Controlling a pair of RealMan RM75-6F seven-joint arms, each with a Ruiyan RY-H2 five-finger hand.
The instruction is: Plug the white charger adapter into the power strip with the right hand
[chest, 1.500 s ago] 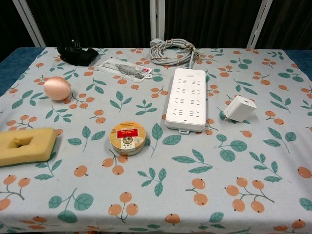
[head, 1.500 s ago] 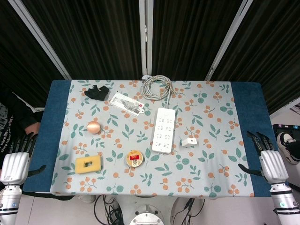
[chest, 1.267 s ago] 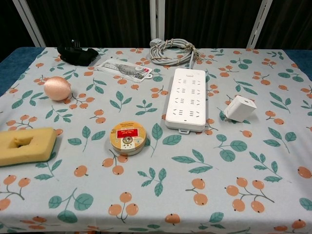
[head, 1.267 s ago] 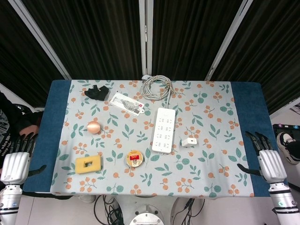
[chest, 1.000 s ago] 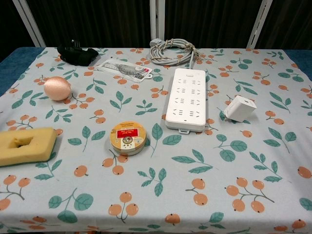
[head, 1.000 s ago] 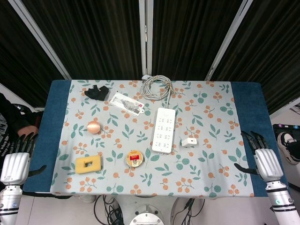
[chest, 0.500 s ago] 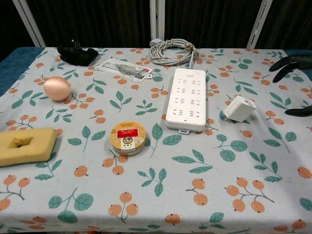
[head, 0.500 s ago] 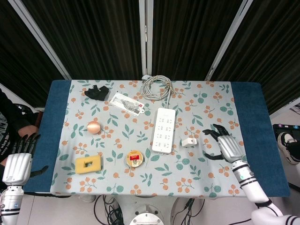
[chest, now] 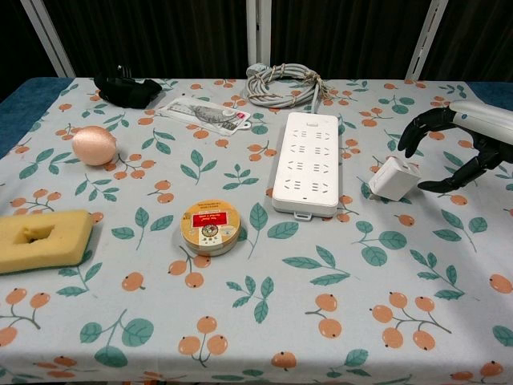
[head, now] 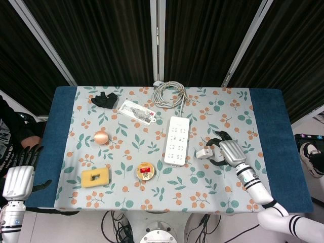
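The white charger adapter (head: 204, 153) (chest: 393, 178) lies on the floral cloth just right of the white power strip (head: 176, 140) (chest: 307, 162), whose grey cable (head: 168, 93) (chest: 281, 84) is coiled at the far edge. My right hand (head: 227, 150) (chest: 457, 144) hovers just right of the adapter with its fingers spread around it, holding nothing. Whether a fingertip touches the adapter I cannot tell. My left hand (head: 16, 178) hangs off the table's left side, fingers apart and empty; the chest view does not show it.
Left of the strip sit a round tin (head: 145, 171) (chest: 210, 225), a yellow sponge (head: 95, 177) (chest: 42, 237), a pink ball (head: 101, 137) (chest: 94, 145), a packaged item (head: 136, 111) (chest: 203, 113) and a black object (head: 105, 99) (chest: 124, 88). Blue table edges (head: 275, 126) flank the cloth.
My right hand has swung in from the table's right side, over the cloth, to just beside the adapter. The left hand and all objects stay put.
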